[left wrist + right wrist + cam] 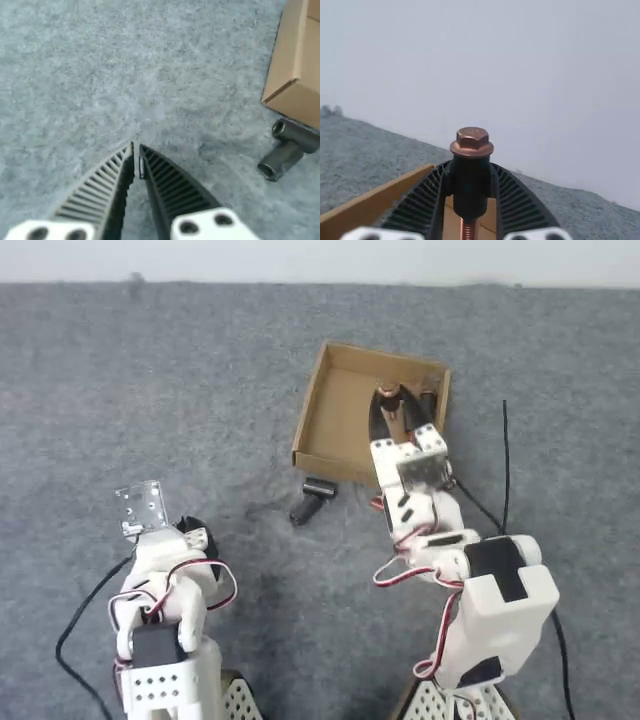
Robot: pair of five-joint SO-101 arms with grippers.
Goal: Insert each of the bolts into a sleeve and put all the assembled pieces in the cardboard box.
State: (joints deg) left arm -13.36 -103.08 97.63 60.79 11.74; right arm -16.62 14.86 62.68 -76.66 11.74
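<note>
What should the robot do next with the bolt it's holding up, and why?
Probably lower the right tool a little and open it. It grips a black sleeve with a copper bolt already seated in it, right over the cardboard box, so the piece should drop inside.

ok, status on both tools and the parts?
Left tool shut, empty, over the carpet. Right tool shut on sleeved bolt above cardboard box. Two loose sleeves lie outside the box wall; nothing blocking.
</note>
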